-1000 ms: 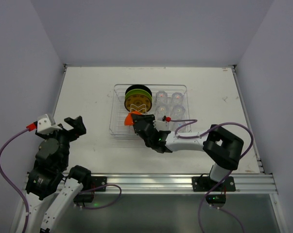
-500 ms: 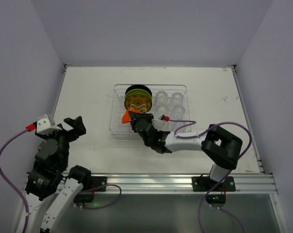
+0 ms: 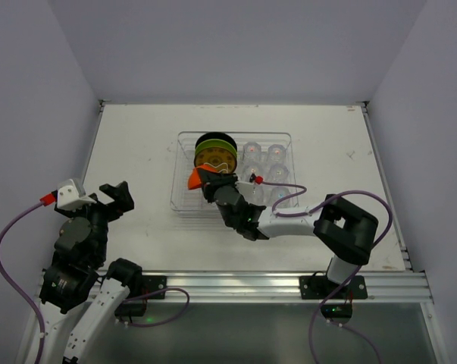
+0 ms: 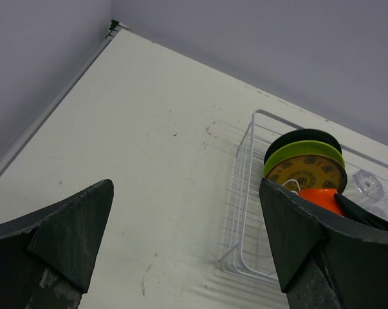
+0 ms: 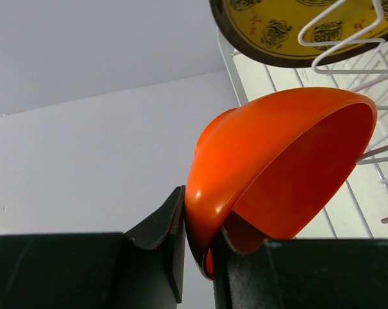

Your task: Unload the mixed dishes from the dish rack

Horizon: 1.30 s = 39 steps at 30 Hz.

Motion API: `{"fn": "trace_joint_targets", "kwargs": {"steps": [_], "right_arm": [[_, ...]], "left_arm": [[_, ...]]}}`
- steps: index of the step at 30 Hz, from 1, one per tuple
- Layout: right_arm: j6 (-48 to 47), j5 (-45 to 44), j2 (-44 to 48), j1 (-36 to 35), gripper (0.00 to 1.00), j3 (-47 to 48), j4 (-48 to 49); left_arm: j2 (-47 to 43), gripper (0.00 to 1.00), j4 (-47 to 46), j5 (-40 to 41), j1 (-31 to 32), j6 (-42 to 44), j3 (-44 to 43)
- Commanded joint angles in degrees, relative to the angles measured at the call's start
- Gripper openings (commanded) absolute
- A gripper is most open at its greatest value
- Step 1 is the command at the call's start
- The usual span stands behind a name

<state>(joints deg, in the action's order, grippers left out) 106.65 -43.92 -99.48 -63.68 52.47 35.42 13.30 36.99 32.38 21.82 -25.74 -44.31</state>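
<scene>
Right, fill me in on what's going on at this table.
The right tool is clamped on the rim of the small orange bowl, which is tilted on edge at the near-left of the dish rack. The lime-green plate and the amber-yellow plate stand upright just behind it, and clear cups sit in the rack's right side. The left tool is open and holds nothing, off to the left of the rack.
</scene>
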Motion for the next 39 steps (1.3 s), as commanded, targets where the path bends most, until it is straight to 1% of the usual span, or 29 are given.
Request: {"fn": "trace_joint_targets", "kwargs": {"steps": [1, 2, 4, 6, 13, 21, 24, 26, 28, 29, 30, 32, 33, 34, 35, 36, 37, 38, 39], "right_arm": [[-7.0, -2.7, 0.0, -0.1, 0.0, -1.3, 8.5], [-10.5, -2.6, -0.1, -0.1, 0.0, -1.8, 10.4], [-13.7, -1.4, -0.5, -0.1, 0.0, -2.2, 16.5], [-16.8, -0.7, -0.7, -0.1, 0.0, -2.5, 19.1], [-18.1, 1.7, -0.7, -0.1, 0.0, -3.0, 20.5], [-23.3, 7.1, 1.0, -0.1, 0.0, -3.2, 24.0], [-26.5, 8.5, 4.2, -0.1, 0.0, -4.7, 24.4], [-31.7, 10.0, 6.1, -0.1, 0.0, -4.9, 24.1], [-36.8, 13.2, 9.1, 0.9, 0.0, -4.2, 21.2], [-38.0, 14.2, 10.2, 1.4, 0.0, -4.0, 19.6], [-39.0, 15.1, 11.3, 2.6, 0.0, -3.8, 15.8], [-43.6, 17.4, 15.0, 4.3, 0.0, -3.6, 12.8], [-44.8, 18.1, 16.4, 4.7, 0.0, -3.4, 8.3], [-48.2, 18.3, 18.0, 5.1, 0.0, -3.3, 6.3], [-49.4, 19.1, 21.2, 6.4, 0.0, -2.7, 3.4], [-50.6, 20.1, 22.7, 7.2, 0.0, -2.1, -3.4], [-52.2, 21.5, 24.1, 8.6, 0.0, -0.8, -6.8], [-53.1, 24.8, 26.4, 11.8, 0.0, -0.4, -9.9], [-54.4, 25.7, 27.7, 13.6, 0.0, 0.2, -16.5]], "left_arm": [[-0.5, 1.0, -2.2, 0.7, 0.0, 1.0, 0.1], [-0.5, 1.0, -2.1, 0.7, 0.0, 1.0, 0.1], [-0.4, 1.0, -2.1, 0.8, 0.0, 0.9, 0.1], [-0.4, 1.0, -2.1, 0.9, 0.0, 0.8, 0.1], [-0.6, 1.0, -1.8, 1.3, 0.0, 0.6, 0.0], [-0.8, 1.0, -1.7, 1.5, 0.0, 0.4, 0.0], [-0.9, 1.0, -1.7, 1.5, 0.0, 0.4, 0.0], [-0.9, 1.0, -1.7, 1.7, 0.0, 0.3, -0.1], [-0.8, 1.0, -1.6, 1.9, 0.0, 0.2, -0.1], [-0.8, 1.0, -1.5, 2.1, 0.0, 0.2, -0.1], [-0.7, 1.0, -1.5, 2.2, 0.0, 0.2, -0.2], [-0.8, 1.0, -1.4, 2.2, 0.0, 0.1, -0.2], [-0.8, 1.0, -1.3, 2.2, 0.0, 0.1, -0.2], [-0.7, 1.0, -1.3, 2.4, 0.0, 0.0, -0.2], [-0.6, 1.0, -1.3, 2.3, 0.0, 0.0, -0.2], [-0.7, 1.0, -1.3, 2.5, 0.0, 0.0, -0.2], [-0.6, 1.0, -1.3, 2.4, 0.0, 0.0, -0.2], [-0.6, 1.0, -1.3, 2.3, 0.0, 0.0, -0.2], [-0.5, 1.0, -1.3, 2.3, 0.0, 0.0, -0.2]]}}
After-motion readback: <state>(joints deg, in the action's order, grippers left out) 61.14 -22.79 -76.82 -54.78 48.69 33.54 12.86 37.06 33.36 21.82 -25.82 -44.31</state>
